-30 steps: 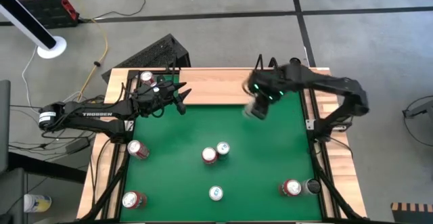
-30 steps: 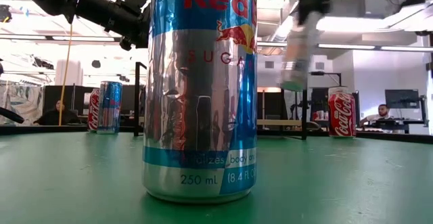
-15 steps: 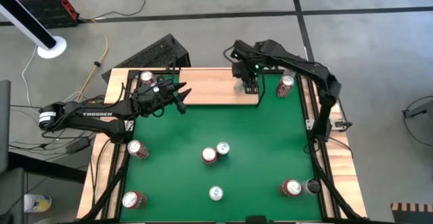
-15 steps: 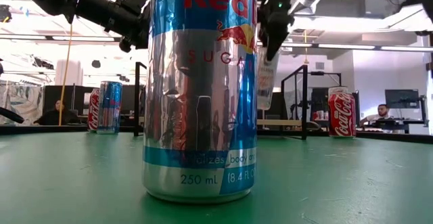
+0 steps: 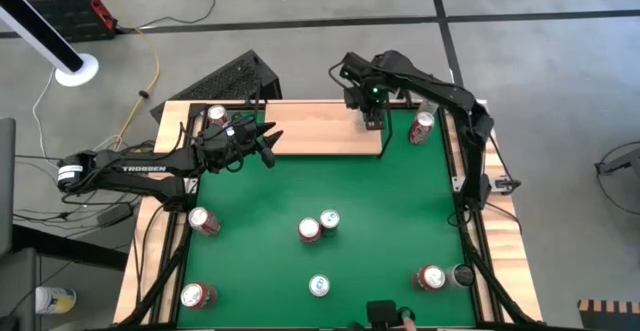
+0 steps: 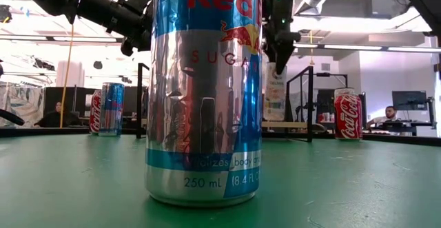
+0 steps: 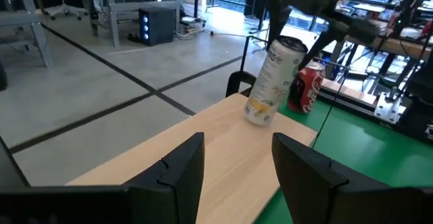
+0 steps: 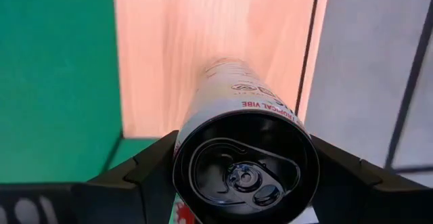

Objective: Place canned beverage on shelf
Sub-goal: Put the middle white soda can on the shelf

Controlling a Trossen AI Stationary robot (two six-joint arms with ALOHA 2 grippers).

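Holding 1 pale slim can (image 7: 272,82) from above, your right gripper (image 5: 373,114) stands over the right end of the shelf (image 5: 310,129), its 2 fingers pinching the can's upper body on either side.

Item 1, the can: in the left wrist view it leans, base at or just over the light-wood board, top tipped toward the gripper above it. Whether the base touches the board cannot be told. Its long axis is visibly tilted, and the right wrist view looks down on the lid at an angle, with the board directly beneath and the shelf's black wire frame (image 8: 308,45) just beside.

Item 2, the deciding relation: the can hangs directly below your right gripper, over the board's far right corner, close to the end frame. Judged from this, the next move is a short straight descent and release; square the can upright first, or it may topple off the edge on letting go.

Item 3, left gripper (image 5: 262,141): fingers spread and empty, waiting near the shelf's left end, well apart from the can. Your right arm is the nearer.

Item 4, other stock: 1 red cola can (image 5: 421,127) on the green table (image 5: 400,221) just right of the shelf, several more cans scattered across the table, and 1 tall blue-and-silver energy drink can (image 6: 205,90) close to the low camera.
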